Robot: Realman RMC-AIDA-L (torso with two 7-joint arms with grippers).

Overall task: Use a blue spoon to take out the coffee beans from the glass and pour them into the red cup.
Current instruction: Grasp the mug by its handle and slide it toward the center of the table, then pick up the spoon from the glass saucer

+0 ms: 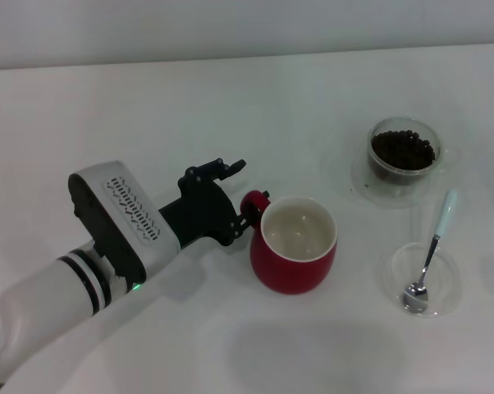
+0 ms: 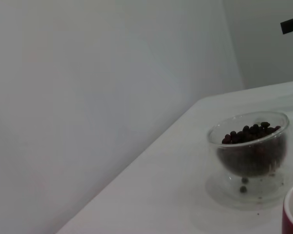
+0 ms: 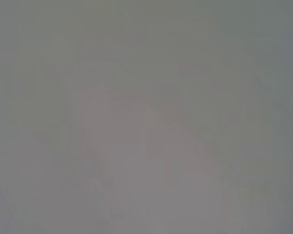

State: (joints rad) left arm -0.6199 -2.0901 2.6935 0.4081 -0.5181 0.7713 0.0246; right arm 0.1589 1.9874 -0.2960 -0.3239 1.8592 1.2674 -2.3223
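Coffee beans remain in the glass; left gripper is letting go of the red cup handle, so the blue spoon, resting untouched in its dish, needs picking up next.

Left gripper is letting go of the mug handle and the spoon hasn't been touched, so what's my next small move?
Probably bring the right arm, out of view now, toward the blue spoon. It lies untouched in the clear dish, the coffee beans fill the glass, and the red cup looks empty. The left gripper is at the cup's handle.
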